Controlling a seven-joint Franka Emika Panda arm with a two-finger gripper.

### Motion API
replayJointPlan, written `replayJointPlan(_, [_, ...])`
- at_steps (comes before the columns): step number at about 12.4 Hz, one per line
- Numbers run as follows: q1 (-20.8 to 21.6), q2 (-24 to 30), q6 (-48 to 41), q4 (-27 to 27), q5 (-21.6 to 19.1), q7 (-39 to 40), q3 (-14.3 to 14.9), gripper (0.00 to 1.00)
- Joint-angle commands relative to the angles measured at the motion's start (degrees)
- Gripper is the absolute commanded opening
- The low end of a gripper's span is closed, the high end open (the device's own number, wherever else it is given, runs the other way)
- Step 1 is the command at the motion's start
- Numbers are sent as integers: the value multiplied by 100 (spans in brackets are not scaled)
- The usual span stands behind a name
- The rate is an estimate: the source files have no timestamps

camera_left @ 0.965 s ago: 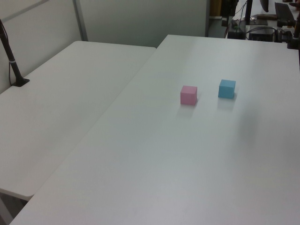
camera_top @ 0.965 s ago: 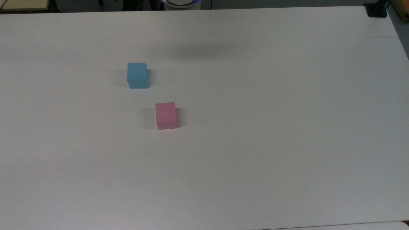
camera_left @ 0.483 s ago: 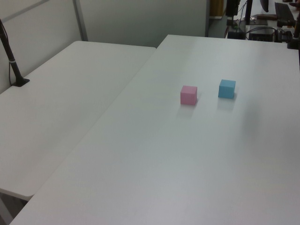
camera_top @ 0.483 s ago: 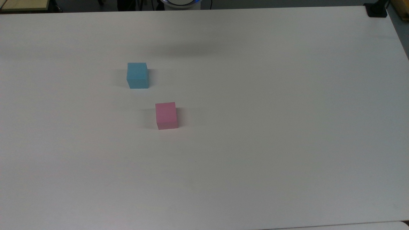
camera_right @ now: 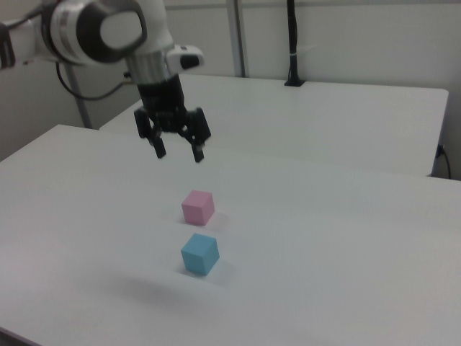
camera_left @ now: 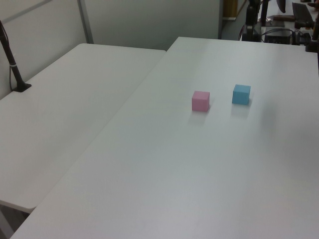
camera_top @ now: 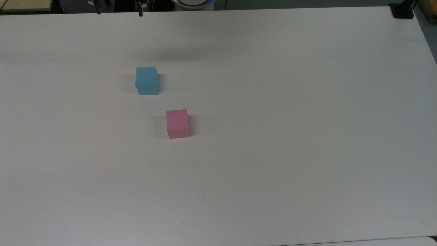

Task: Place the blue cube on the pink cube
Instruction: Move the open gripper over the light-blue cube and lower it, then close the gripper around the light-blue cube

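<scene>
The blue cube (camera_top: 147, 80) (camera_left: 241, 94) (camera_right: 199, 254) rests on the white table (camera_top: 273, 136). A short gap away stands the pink cube (camera_top: 178, 123) (camera_left: 201, 100) (camera_right: 198, 207), apart from it. My gripper (camera_right: 178, 153) hangs open in the air well above the table, holding nothing. In the right view it sits above and a little to the left of the pink cube. Its two fingertips (camera_top: 140, 13) peek in at the top view's upper edge, above the blue cube.
A second white table (camera_left: 60, 114) adjoins this one, with a black pole (camera_left: 12, 64) (camera_right: 292, 43) clamped to it. A black mount (camera_top: 402, 12) sits at the top view's upper right corner. Desk clutter (camera_left: 284, 30) lies beyond the far edge.
The gripper's fingertips have come into the top view at its upper edge, and its shadow on the table has slid to the top view's left. Both cubes are unmoved.
</scene>
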State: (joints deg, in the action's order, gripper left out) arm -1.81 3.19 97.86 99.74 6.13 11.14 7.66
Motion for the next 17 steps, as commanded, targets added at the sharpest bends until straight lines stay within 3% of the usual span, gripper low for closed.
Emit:
replayJointPlan(1, [23, 489, 979, 1257, -103, 126, 51, 100])
replayJointPlan(7, [-30, 393, 1656, 2013, -349, 91, 51, 100])
replayJointPlan(14, [-21, 24, 3210, 2944, -358, -24, 51, 100])
replayJointPlan(17, [-12, -240, 3537, 2955, -358, -155, 51, 100])
